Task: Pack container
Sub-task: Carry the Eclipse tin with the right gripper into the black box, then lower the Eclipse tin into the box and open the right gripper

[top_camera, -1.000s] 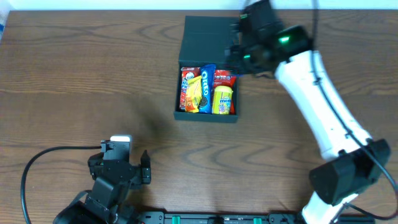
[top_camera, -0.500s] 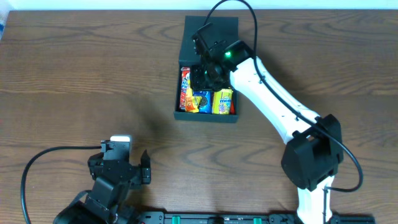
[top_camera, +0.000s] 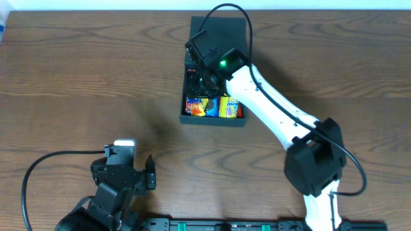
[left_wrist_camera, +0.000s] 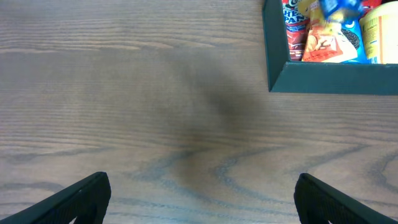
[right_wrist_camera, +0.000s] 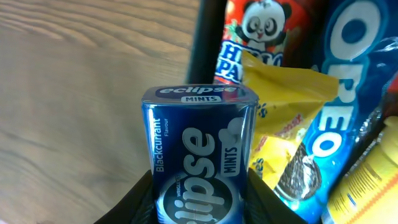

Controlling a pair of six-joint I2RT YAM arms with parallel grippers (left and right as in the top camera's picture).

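Note:
The dark teal container [top_camera: 212, 120] sits at the table's far middle, lid flap open behind it, with several snack packets inside; its near corner shows in the left wrist view [left_wrist_camera: 323, 79]. My right gripper [top_camera: 204, 72] hovers over the container's left part. It is shut on a blue Eclipse mints tin [right_wrist_camera: 199, 155], held above a panda packet [right_wrist_camera: 261, 43], a yellow packet [right_wrist_camera: 280, 124] and an Oreo pack [right_wrist_camera: 336, 124]. My left gripper [left_wrist_camera: 199, 199] is open and empty above bare table near the front edge [top_camera: 122, 168].
The wooden table [top_camera: 77, 83] spreads to the left of the container. The right arm [top_camera: 276, 122] stretches from the front right across to the box. A black cable [top_camera: 38, 173] loops at the front left.
My right arm has swung left from beside the box's right edge to over its left part, carrying the mints tin. The left arm has not moved.

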